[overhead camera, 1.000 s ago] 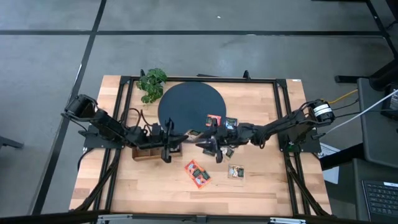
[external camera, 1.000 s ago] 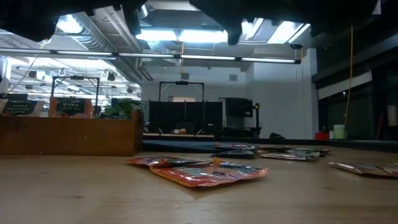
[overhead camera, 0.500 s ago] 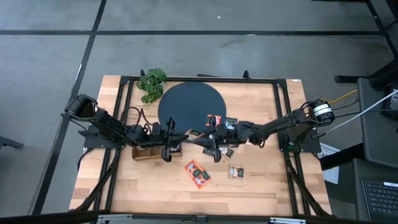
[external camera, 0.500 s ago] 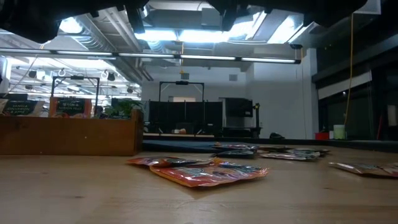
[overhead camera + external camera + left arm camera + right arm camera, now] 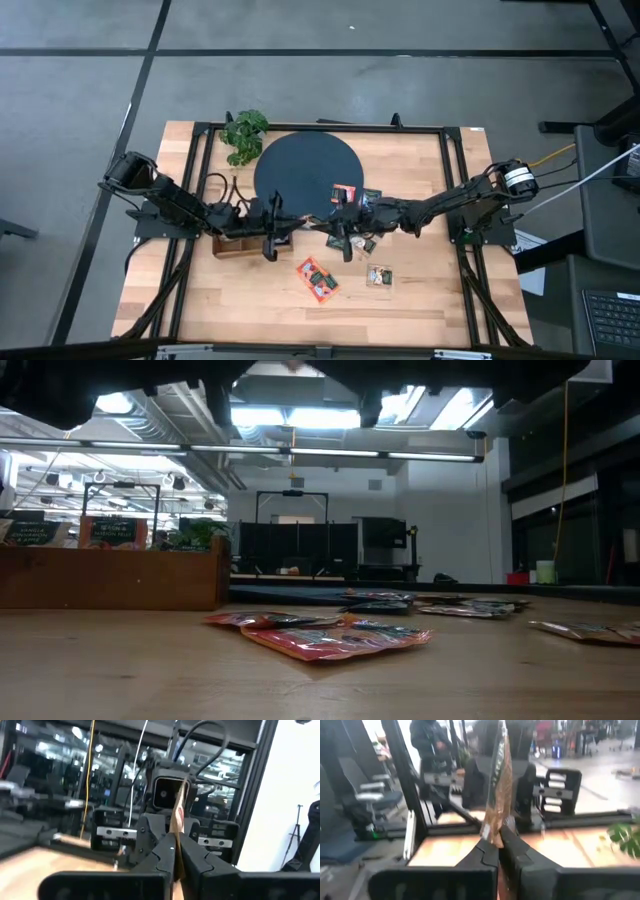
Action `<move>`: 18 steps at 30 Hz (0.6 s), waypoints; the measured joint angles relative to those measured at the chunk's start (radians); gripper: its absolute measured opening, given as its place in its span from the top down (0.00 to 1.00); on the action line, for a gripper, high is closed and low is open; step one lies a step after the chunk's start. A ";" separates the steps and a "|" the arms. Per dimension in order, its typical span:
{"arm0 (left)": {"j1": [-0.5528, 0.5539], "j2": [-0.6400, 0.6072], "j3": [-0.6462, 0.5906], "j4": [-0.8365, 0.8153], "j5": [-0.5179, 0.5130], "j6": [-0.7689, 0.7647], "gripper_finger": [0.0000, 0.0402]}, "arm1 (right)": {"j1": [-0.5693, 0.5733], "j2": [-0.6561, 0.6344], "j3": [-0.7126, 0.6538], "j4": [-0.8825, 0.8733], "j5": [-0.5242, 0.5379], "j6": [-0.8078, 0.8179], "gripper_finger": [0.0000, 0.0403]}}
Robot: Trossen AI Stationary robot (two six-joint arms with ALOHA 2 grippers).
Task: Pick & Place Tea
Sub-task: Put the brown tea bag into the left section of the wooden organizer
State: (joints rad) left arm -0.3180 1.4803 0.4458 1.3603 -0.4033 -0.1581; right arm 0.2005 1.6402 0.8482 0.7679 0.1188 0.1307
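One tea sachet (image 5: 176, 815) hangs above the table's middle between my two grippers, and both wrist views show it edge-on. My left gripper (image 5: 298, 219) comes from the table's left and is shut on it. My right gripper (image 5: 322, 221) comes from the right and is shut on it too. Other tea sachets lie flat on the wood: an orange-red one (image 5: 317, 277) and a light one (image 5: 379, 276). Two more tea sachets (image 5: 344, 190) lie at the dark disc's (image 5: 300, 165) near right rim. My left gripper pinches the sachet's left-hand edge (image 5: 173, 831) between its two fingers (image 5: 192, 857). It reaches in roughly level from the table's left. The sachet stands on edge, clear of the table. My right gripper pinches the same sachet's opposite edge (image 5: 494, 832) between its two fingers (image 5: 485, 852), roughly level from the table's right. The sachet stands upright ahead of them and reaches toward the left gripper.
A brown wooden compartment tray (image 5: 240, 243) sits under the left arm, and it also shows in the low view (image 5: 110, 575). A leafy plant (image 5: 244, 134) stands at the far left. More sachets (image 5: 320, 632) lie on the wood near the front. A person (image 5: 431, 742) stands beyond the table.
My right gripper has closed on the sachet that the left gripper holds. The left gripper and the sachet have stayed where they were, above the table.
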 joint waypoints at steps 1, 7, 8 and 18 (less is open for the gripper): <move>0.000 0.000 0.000 -0.009 -0.001 -0.022 0.96 | 0.000 0.000 0.001 -0.030 0.001 0.018 0.99; 0.005 -0.003 0.000 -0.104 0.055 -0.136 0.85 | 0.000 0.002 0.000 -0.218 -0.043 0.102 0.99; 0.009 -0.007 0.000 -0.136 0.079 -0.168 0.83 | 0.000 0.002 0.000 -0.249 -0.054 0.114 0.99; 0.076 -0.028 0.068 -0.474 0.306 -0.417 0.70 | 0.000 0.002 0.000 -0.373 -0.157 0.179 1.00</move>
State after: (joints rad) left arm -0.2424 1.4525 0.5133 0.8865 -0.0968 -0.5753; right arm 0.2001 1.6421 0.8478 0.3949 -0.0381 0.3099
